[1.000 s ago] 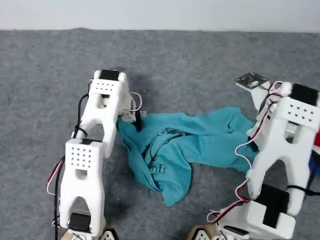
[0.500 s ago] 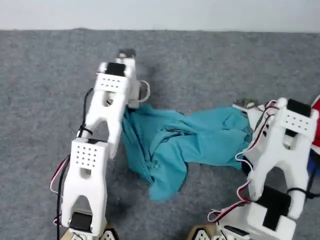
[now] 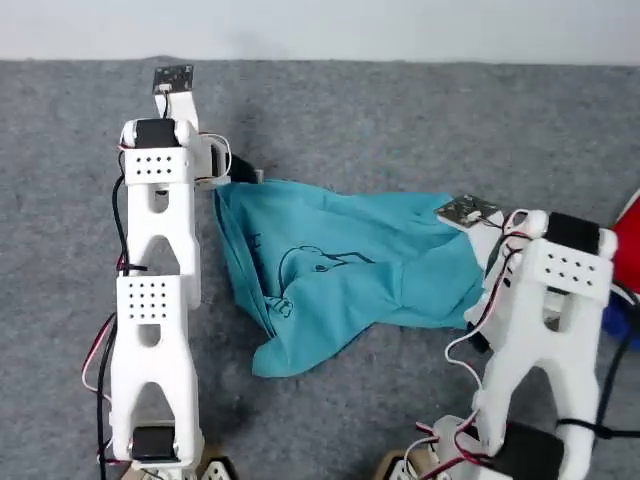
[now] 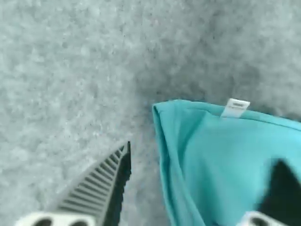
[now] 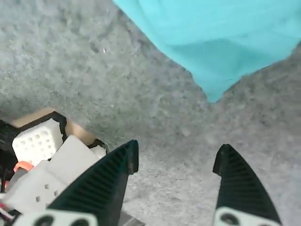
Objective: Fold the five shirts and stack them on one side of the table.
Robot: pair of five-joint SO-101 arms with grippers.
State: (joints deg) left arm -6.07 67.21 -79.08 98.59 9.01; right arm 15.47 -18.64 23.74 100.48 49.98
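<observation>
A teal shirt (image 3: 350, 270) with a dark print lies half spread in the middle of the grey carpeted table, its near part still bunched. My left gripper (image 3: 240, 176) is at the shirt's far left corner. In the left wrist view the left gripper (image 4: 202, 157) is open: one finger rests over the carpet, the other over the teal shirt (image 4: 235, 155), whose edge with a white tag (image 4: 235, 107) lies between them. My right gripper (image 5: 178, 148) is open over bare carpet, just off a hanging edge of the shirt (image 5: 221, 37). In the high view the right arm (image 3: 545, 300) stands at the shirt's right end.
Red fabric (image 3: 628, 235) and something blue (image 3: 625, 320) show at the table's right edge. A white wall (image 3: 320, 28) borders the far side. An arm base (image 5: 37, 141) sits close to the right gripper. Open carpet lies to the far right and far left.
The left arm has stretched away toward the far left, taking the shirt's corner with it, so the shirt lies flatter and wider. The right arm shifted a little nearer.
</observation>
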